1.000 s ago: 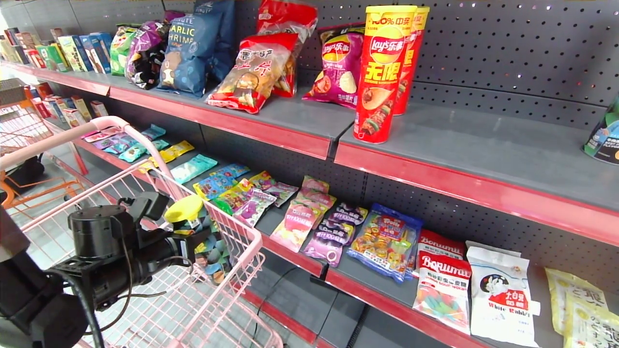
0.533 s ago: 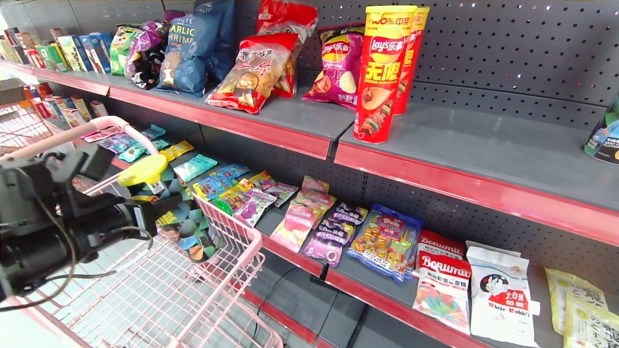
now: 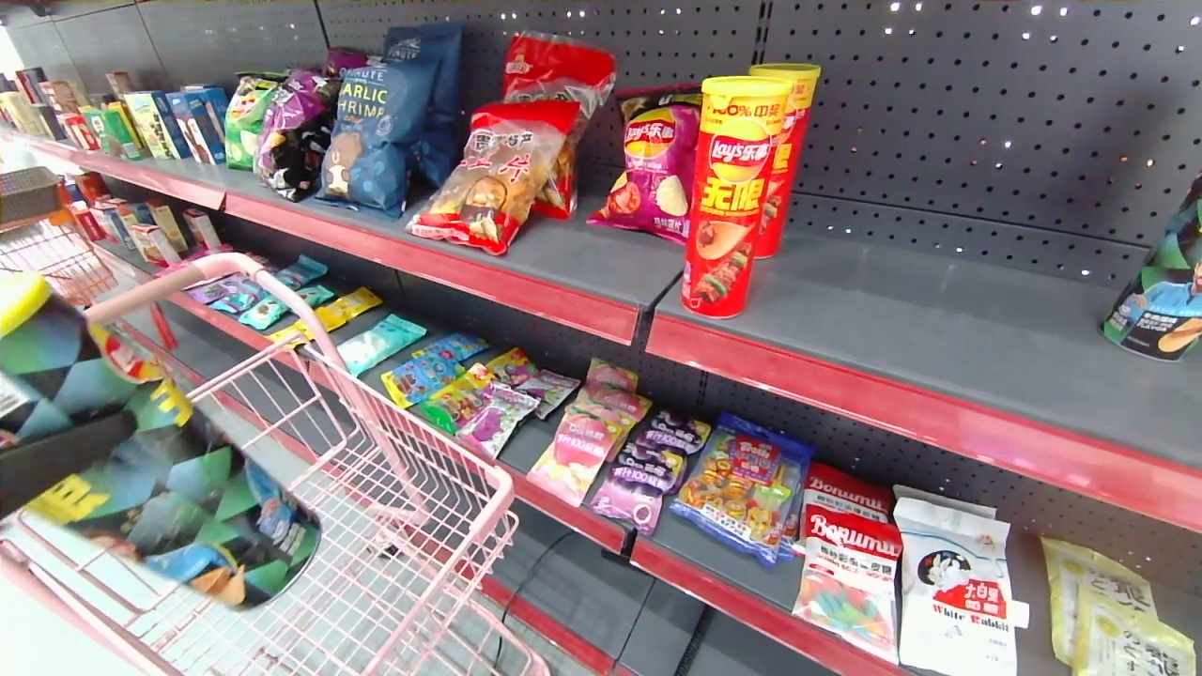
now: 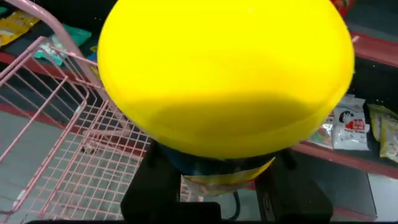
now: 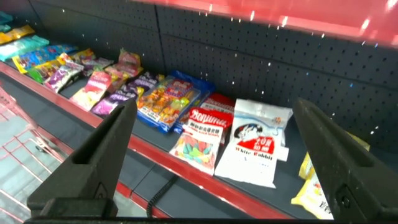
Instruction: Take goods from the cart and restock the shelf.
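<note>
**We hold the canister [image 3: 169, 488] above the cart [image 3: 413, 488]**

At the head frame's left, our left tool [image 4: 221, 186] grasps the yellow-lidded canister over the pink cart. Right of it, the upper shelf [image 3: 939, 310] bears two red tubes [image 3: 732, 207]. Our right tool [image 5: 214, 109] hangs released, fingers [image 5: 106, 162] wide apart.

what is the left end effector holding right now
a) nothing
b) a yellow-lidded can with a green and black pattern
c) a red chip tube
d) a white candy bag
b: the left end effector is clamped on the yellow-lidded can, held up above the pink cart.
</note>
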Available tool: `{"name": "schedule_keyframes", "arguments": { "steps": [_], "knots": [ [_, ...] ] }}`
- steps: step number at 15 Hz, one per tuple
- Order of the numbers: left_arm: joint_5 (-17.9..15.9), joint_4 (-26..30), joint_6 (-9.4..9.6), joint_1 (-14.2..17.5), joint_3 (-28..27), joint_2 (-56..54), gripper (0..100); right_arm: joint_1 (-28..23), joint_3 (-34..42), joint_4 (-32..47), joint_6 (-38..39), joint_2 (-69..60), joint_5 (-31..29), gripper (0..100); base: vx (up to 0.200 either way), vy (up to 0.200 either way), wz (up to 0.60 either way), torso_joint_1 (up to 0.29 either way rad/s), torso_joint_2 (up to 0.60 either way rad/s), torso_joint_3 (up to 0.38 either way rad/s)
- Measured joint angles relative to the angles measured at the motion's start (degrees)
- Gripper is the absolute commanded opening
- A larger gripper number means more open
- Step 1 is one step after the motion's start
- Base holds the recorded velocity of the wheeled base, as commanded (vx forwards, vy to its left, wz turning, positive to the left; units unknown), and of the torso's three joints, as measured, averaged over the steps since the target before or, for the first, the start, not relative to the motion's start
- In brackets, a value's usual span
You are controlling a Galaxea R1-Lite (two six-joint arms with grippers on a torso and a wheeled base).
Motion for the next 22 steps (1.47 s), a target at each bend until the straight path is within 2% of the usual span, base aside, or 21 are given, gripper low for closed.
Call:
{"name": "schedule_keyframes", "arguments": {
  "steps": [1, 3, 6, 9, 11, 13, 16, 17, 19, 22],
  "knots": [
    [0.66, 3.01, 0.38, 0.00, -0.13, -3.02, 0, -0.02, 0.00, 0.00, 0.02, 0.00, 0.00, 100, 0.000, 0.000, 0.00, 0.193, -0.55, -0.344],
    [4.71, 4.07, 1.32, 0.11, -0.16, -6.94, 0, 0.00, 0.00, 0.05, 0.02, 0.00, 0.00, 100, 0.000, 0.000, 0.00, 0.217, -0.56, -0.347],
    [4.97, 3.96, 1.58, 0.06, -0.18, -8.96, 0, -0.02, 0.00, 0.05, 0.07, 0.00, 0.00, 100, 0.000, 0.000, 0.00, 0.238, -0.59, -0.359],
    [5.61, 3.83, 4.35, 0.11, -0.27, -9.68, 0, 0.02, 0.00, 0.02, 0.07, 0.00, 0.02, 100, 0.000, 0.000, 0.00, 0.220, -0.53, -0.312],
    [7.80, 3.74, 4.73, 0.15, -0.57, -9.86, 0, 0.02, 0.00, 0.02, 0.17, 0.00, 0.00, 100, 0.000, 0.000, -0.60, 0.168, -0.40, -0.234],
    [13.21, 3.68, 6.47, 0.17, -0.60, -9.95, 0, -0.02, 0.00, 0.05, 0.28, 0.00, 0.02, 100, 0.000, 0.000, -0.60, 0.073, -0.18, -0.088],
    [13.53, 3.17, 7.39, 0.06, -0.44, -10.08, 0, 0.09, 0.00, 0.07, 0.37, 0.00, 0.02, 100, 0.000, 0.000, -0.60, 0.019, -0.01, -0.015],
    [13.57, 3.08, 8.28, 0.06, -0.38, -10.08, 0, 0.02, 0.00, 0.05, 0.37, 0.00, 0.00, 100, 0.000, 0.000, -0.60, 0.002, 0.00, -0.002],
    [13.67, 2.97, 12.01, 0.06, 0.17, -10.12, 0, -0.02, 0.00, 0.02, 0.34, 0.00, 0.00, 100, 0.000, 0.000, -0.60, 0.000, 0.00, 0.000],
    [14.21, 2.27, 13.37, 0.06, 0.69, -10.03, 0, 0.00, 0.00, 0.02, 0.37, 0.00, 0.02, 100, 0.000, 0.000, -0.60, -0.001, 0.00, 0.002]
  ]
}}
